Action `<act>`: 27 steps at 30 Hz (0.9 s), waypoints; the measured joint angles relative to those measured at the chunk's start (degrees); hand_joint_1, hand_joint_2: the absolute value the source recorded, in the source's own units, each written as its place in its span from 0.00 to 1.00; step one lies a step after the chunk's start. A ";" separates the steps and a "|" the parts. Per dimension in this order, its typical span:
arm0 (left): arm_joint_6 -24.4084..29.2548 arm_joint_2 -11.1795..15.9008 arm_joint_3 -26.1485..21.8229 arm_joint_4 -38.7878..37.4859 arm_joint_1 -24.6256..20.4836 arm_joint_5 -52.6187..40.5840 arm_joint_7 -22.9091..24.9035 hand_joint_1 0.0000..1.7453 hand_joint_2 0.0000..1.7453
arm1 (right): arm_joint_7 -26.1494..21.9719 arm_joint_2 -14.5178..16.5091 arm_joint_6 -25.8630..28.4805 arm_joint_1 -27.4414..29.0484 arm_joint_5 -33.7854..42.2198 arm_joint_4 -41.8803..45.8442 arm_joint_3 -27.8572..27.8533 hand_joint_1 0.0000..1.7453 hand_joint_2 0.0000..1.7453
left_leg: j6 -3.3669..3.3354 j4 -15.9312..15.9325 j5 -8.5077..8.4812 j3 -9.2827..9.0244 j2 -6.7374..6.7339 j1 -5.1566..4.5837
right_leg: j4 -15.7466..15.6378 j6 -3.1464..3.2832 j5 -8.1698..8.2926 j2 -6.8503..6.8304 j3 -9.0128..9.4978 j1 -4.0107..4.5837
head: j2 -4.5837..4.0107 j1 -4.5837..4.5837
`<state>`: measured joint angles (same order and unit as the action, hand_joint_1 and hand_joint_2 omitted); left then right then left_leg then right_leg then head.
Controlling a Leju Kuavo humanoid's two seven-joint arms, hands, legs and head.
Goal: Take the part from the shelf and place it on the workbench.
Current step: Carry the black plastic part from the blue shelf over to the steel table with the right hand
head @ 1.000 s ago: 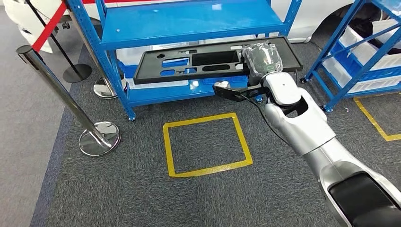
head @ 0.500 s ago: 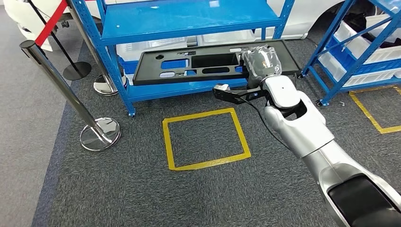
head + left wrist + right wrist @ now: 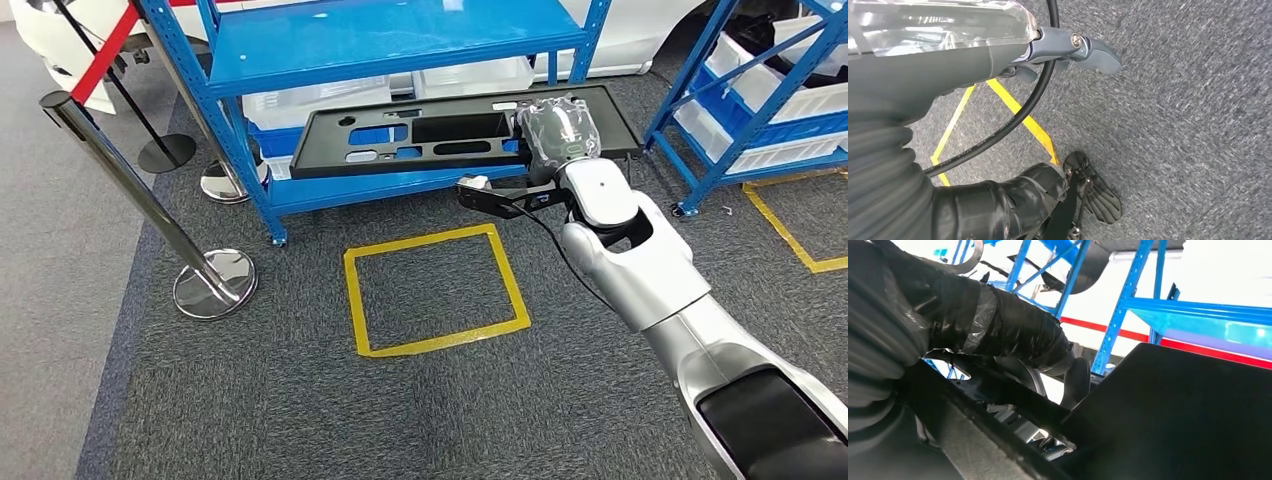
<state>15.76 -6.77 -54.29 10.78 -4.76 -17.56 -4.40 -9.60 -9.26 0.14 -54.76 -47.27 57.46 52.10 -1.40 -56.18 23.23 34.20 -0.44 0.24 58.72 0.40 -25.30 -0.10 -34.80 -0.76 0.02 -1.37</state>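
The long black plastic part [image 3: 440, 135] with several cut-outs lies across the front of the blue shelf [image 3: 390, 45], over its lower board. My right hand [image 3: 558, 128], wrapped in clear film, grips the part near its right end. In the right wrist view the taped thumb [image 3: 1013, 335] lies over the part's dark edge [image 3: 1173, 405]. I cannot tell whether the part rests on the lower board or hangs free. My left hand [image 3: 1058, 47] hangs over the grey carpet with its fingers apart, holding nothing.
A yellow taped square [image 3: 435, 290] marks the carpet in front of the shelf. Chrome stanchions [image 3: 215, 283] with a red belt stand at the left. A second blue rack [image 3: 770, 110] with white bins stands at the right. White bins [image 3: 320, 98] sit under the shelf's upper board.
The whole picture has shifted slightly, so the camera moved. The part sits a little more level and stays in my right hand's grip at the shelf.
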 joint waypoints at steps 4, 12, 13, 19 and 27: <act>-0.02 -0.05 -0.03 0.00 -0.14 0.00 -0.01 0.00 1.00 | -0.11 -0.05 -0.07 -0.23 0.04 -0.26 -0.12 1.00 1.00 | -0.56 3.84 -1.92 -1.90 -0.60 0.59 | 6.82 -0.73 -4.59 0.22 -2.90 -0.11 | 0.00 -0.10; -0.02 0.33 -0.11 0.07 -0.10 0.01 -0.01 0.00 1.00 | -0.16 -0.04 -0.12 0.29 0.05 -0.96 -0.13 1.00 1.00 | 2.89 -1.83 0.60 0.79 -0.46 2.18 | 3.14 -3.38 -1.67 -0.23 -1.09 -2.71 | 0.00 -0.06; -0.03 0.41 -0.13 0.09 -0.09 0.02 0.01 0.00 1.00 | -0.18 0.03 -0.13 0.34 0.05 -0.97 -0.14 1.00 1.00 | 3.24 -2.46 0.86 1.14 -0.54 2.15 | 3.63 -2.57 -2.02 -0.17 -1.50 -2.38 | 0.00 0.00; -0.10 0.02 -0.13 0.09 0.05 0.01 0.15 0.00 1.00 | 0.03 0.20 -0.11 0.21 0.06 -0.93 -0.22 1.00 1.00 | 2.95 -11.67 6.97 4.94 -0.57 2.26 | 3.89 0.69 -1.37 1.84 -2.32 -1.13 | 0.00 0.22; -0.13 0.17 -0.15 0.10 0.10 -0.03 0.15 0.00 1.00 | -0.07 0.23 -0.12 0.39 0.06 -0.96 -0.23 1.00 1.00 | -1.64 -6.45 2.89 1.88 4.88 -1.16 | 3.66 1.06 -0.85 6.53 -2.53 -0.22 | -0.01 0.22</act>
<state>15.63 -6.60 -54.44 10.88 -4.66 -17.59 -4.26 -9.66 -9.03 0.02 -54.37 -47.21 56.49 51.87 -3.04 -62.63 26.12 36.08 4.44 -0.92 62.37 1.46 -26.15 6.43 -37.33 -0.97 0.02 -1.15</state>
